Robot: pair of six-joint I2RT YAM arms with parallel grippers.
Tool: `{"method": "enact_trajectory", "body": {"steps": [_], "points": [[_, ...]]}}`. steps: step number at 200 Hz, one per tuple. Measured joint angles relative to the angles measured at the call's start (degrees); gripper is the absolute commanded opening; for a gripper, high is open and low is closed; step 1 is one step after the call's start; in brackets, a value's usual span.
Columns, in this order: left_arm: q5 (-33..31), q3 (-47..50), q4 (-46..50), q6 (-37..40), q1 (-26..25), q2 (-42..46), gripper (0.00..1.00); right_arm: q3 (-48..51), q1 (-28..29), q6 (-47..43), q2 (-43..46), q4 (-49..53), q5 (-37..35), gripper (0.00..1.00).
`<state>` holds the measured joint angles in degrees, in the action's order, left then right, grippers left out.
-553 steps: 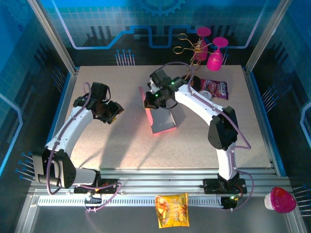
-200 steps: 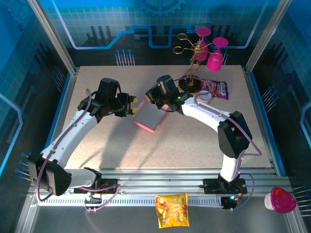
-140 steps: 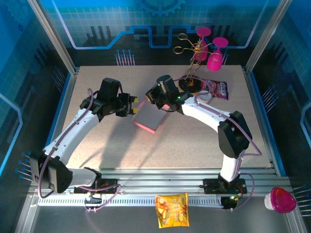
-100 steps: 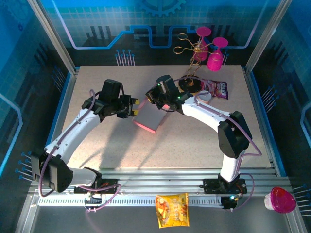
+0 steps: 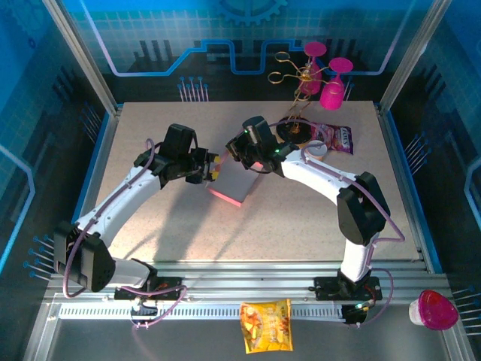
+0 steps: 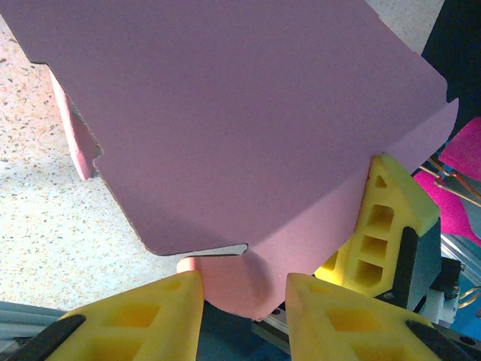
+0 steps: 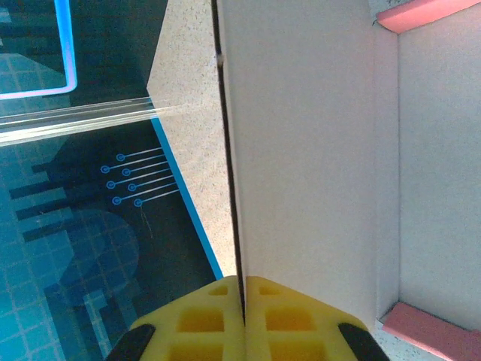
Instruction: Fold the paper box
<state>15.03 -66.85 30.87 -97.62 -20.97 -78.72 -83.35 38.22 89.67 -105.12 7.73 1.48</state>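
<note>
A thin pink cardboard paper box (image 6: 248,128) spreads above the speckled desk (image 6: 52,226). Its rounded flap (image 6: 225,292) sits between the parted fingers of the left gripper (image 6: 242,281).

The paper box (image 5: 234,183) is thin cardboard, matt and smooth, pink on the outside and paler inside. Its cut edge shows a pale core. The tabletop (image 5: 301,218) has a speckled, stone-like surface, matt and slightly grainy. The fingers (image 6: 150,320) are yellow matt plastic with hollow cells. At 1 o'clock the goblets (image 5: 331,94) are glossy magenta plastic, and the snack bag (image 5: 337,138) is shiny printed film. At 6 o'clock the rails (image 5: 248,282) are bare ribbed metal.
</note>
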Motion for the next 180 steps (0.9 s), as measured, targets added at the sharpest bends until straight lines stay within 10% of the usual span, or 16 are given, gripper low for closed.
{"method": "enact_trajectory", "body": {"steps": [137,180], "points": [[-1.5,0.3,-4.5,-2.9,0.0,-0.4,0.00,0.6,0.0,3.3,1.8,1.9,-2.4,0.00],[-1.0,0.8,-4.4,-1.0,3.2,0.2,0.00,-1.0,-0.3,-0.9,4.4,11.7,-2.2,0.51]]}}
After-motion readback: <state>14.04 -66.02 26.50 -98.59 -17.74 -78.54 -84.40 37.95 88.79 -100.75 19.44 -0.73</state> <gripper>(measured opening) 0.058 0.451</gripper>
